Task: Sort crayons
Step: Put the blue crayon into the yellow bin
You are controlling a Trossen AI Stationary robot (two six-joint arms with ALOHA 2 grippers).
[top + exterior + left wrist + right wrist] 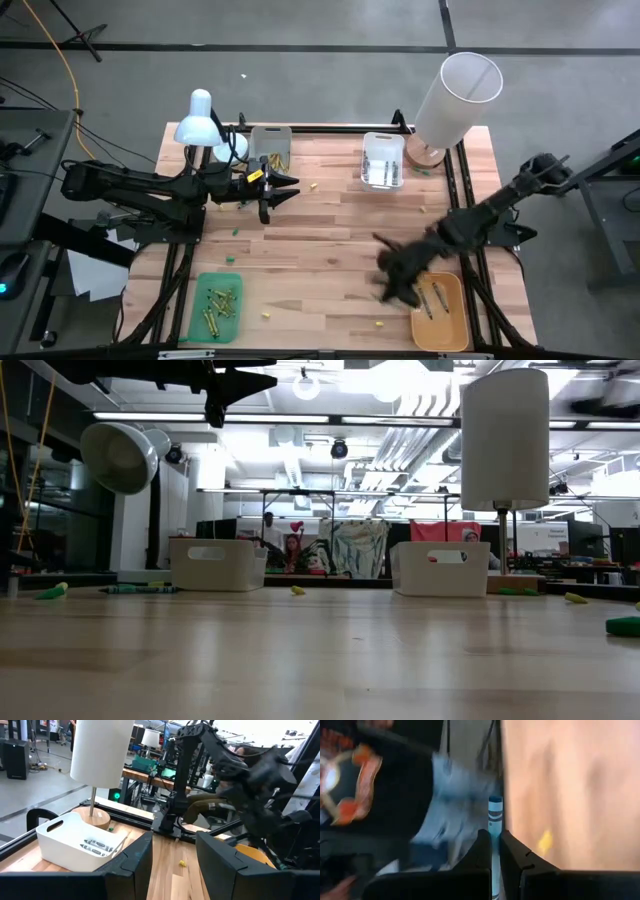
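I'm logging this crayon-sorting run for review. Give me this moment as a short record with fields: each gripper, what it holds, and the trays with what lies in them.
left gripper: open, empty, raised over the table beside the grey tray
right gripper: shut on a blue crayon, near the orange tray
green tray: near left corner, yellowish crayons inside
orange tray: near right corner, a few crayons inside
white bin: by the lamp, grey crayons inside
grey tray: far side, yellow crayons inside
table: small loose bits scattered
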